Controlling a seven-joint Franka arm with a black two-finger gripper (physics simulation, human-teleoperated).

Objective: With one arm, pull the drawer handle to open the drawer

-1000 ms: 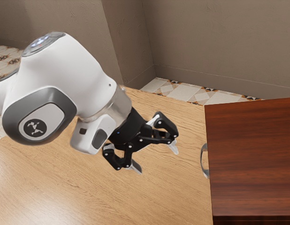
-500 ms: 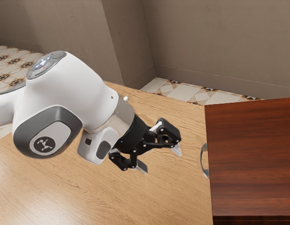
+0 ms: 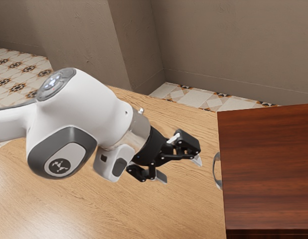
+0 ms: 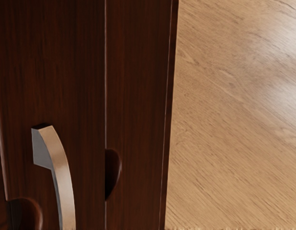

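Arm (image 3: 79, 124): one white arm with grey joint caps is seen, entering from the left edge of the exterior view and reaching toward the right.
Gripper (image 3: 180, 169): one black two-finger gripper is carried at the arm's end, just right of the frame's centre. Its fingers are spread wide and nothing is held between them. It is kept above the counter, near the drawer handle but apart from it.
Counter (image 3: 69, 209): one light wooden surface is spread across the lower left and the middle of the exterior view. In the wrist view its grain (image 4: 234, 120) is seen beside the dark wood.
Drawer handle (image 3: 216, 171): one handle is counted. It is a curved grey metal bow, set on the cabinet's side that faces the gripper, right of centre in the exterior view. In the wrist view it (image 4: 54, 177) is shown as a pale arched bar standing off the drawer front, with a dark carved notch beside it.
Drawer front (image 4: 52, 72): dark red-brown wood is shown with one thin straight seam near the handle. Whether it is pulled out cannot be told.
Cabinet (image 3: 268, 169): one dark wooden cabinet is placed on the counter at the right edge of the exterior view.
Floor (image 3: 204, 97): patterned tiles are seen in the upper part of the frame, below beige walls (image 3: 233, 40).
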